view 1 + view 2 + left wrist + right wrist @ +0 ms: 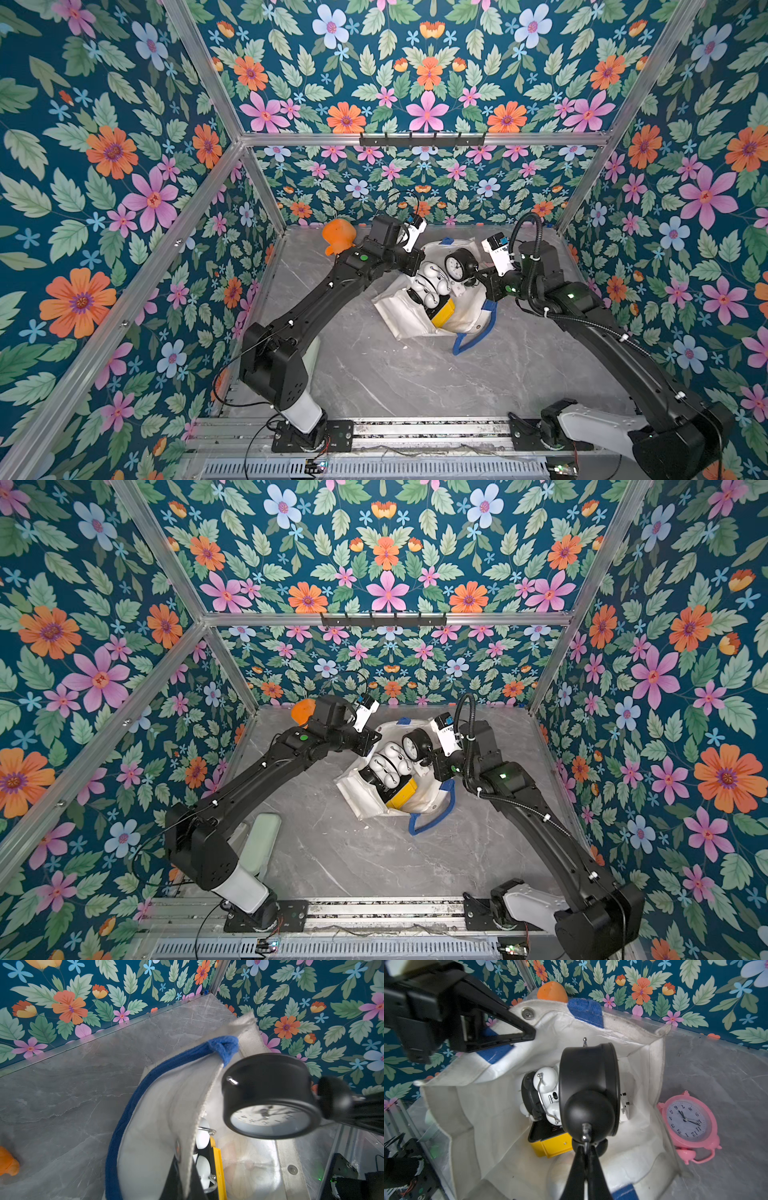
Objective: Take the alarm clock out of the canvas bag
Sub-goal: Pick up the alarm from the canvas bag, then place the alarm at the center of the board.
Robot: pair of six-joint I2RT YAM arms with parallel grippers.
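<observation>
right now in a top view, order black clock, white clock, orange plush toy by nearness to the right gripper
1. black clock, held by the right gripper
2. white clock, inside the canvas bag
3. orange plush toy, far left corner

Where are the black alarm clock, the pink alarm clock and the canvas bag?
black alarm clock point(588, 1072): right wrist view, side casing.
pink alarm clock point(687, 1120): right wrist view, dial.
canvas bag point(397, 309): a top view, white wall.

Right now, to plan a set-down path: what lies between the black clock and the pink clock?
In the right wrist view, a side wall of the bag stands between the black clock and the pink clock.
</observation>
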